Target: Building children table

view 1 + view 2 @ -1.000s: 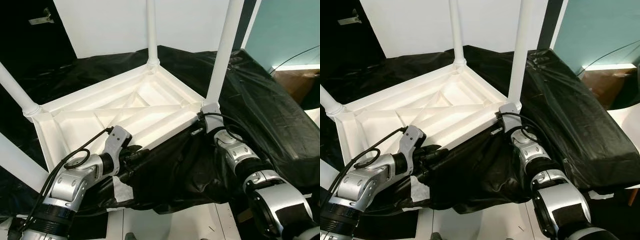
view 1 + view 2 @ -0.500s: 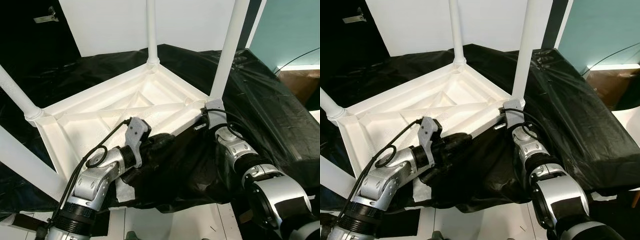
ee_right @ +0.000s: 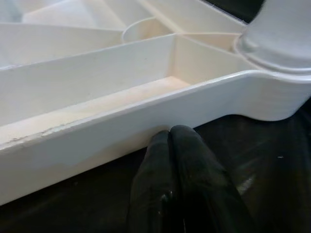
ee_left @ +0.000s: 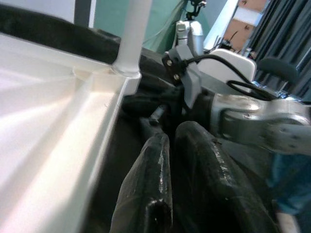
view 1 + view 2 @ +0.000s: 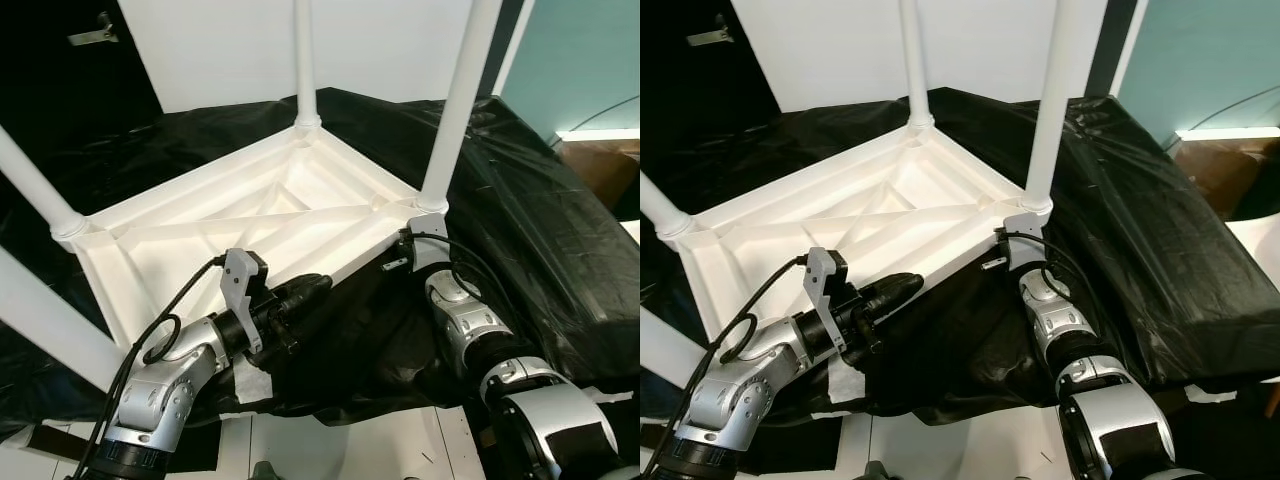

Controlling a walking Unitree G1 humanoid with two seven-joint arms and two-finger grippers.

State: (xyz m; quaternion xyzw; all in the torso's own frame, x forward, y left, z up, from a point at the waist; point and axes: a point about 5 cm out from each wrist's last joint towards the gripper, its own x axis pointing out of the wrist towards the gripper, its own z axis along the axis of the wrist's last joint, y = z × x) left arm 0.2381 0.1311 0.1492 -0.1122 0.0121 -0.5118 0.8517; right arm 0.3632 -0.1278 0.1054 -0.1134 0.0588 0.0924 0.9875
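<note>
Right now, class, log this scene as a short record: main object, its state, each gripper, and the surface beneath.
main object: white table
state: upside down, legs pointing up, ribbed underside showing
left gripper: fingers together, at the table's near edge
right gripper: fingers together, tips against the rim near the corner leg
surface: black plastic sheet
</note>
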